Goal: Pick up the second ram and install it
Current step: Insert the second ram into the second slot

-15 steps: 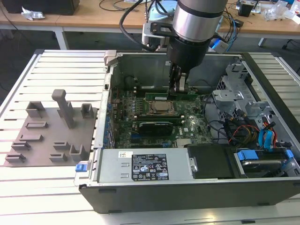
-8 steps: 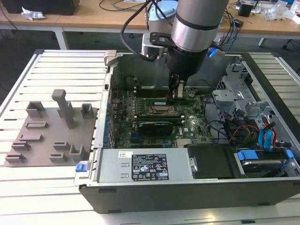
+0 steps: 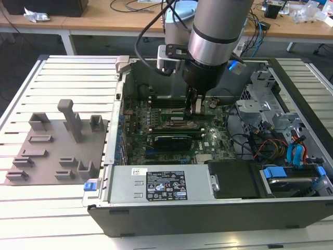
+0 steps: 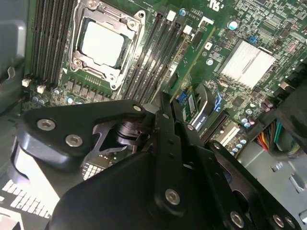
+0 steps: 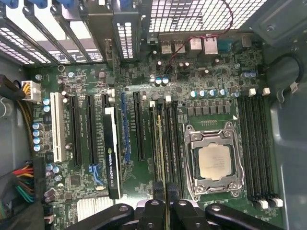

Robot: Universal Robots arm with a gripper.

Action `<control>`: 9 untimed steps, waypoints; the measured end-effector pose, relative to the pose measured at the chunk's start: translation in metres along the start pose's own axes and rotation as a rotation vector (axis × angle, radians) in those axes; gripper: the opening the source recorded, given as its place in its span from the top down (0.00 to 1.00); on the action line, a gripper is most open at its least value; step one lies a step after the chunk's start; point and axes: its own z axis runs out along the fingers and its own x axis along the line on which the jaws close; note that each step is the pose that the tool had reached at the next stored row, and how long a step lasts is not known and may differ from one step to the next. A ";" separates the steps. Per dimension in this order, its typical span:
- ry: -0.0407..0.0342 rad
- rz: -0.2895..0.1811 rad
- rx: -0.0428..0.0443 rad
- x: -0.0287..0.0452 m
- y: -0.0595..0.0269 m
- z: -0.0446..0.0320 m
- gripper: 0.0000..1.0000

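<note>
Lying at nine o'clock from the open case (image 3: 291, 208) in the exterior view: a grey tray (image 3: 31, 156) with its upright blocks, well apart from the work. Reaching down into the case near its middle – toward twelve o'clock from the power supply (image 3: 156, 185) – the arm with its claw (image 3: 193, 107) low over the motherboard (image 3: 208, 148). Sitting at three o'clock from the claw there, a drive cage (image 3: 270, 109) and a tangle of coloured cables (image 3: 283, 151).

Pinching nearly closed in both wrist views: the claw (image 5: 165, 211) (image 4: 165, 103), jaws drawn in to a narrow gap and gripping the second ram (image 5: 160, 158) (image 4: 192, 62) by its thin sides. Standing on edge along the bank of memory slots just beside the CPU socket (image 5: 214, 163) (image 4: 103, 43), the stick showing as a slim greenish line; not possible to tell whether seated fully in its slot.

Showing in the first wrist view: the stick lying between the socket and a black expansion card (image 5: 111, 153), with the slotted rear wall (image 5: 206, 14) of the case beyond. Adding in the second wrist view – a finned silver heat sink (image 4: 247, 62) and the claw's black linkage (image 4: 168, 167) up close.
</note>
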 end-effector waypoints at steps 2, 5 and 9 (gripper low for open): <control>-0.0002 0.000 0.0001 0.0002 -0.0006 0.0085 0.86; 0.0007 -0.010 -0.0006 -0.0030 -0.0005 0.0152 0.86; 0.0011 -0.020 -0.0010 -0.0078 0.0066 0.0221 0.86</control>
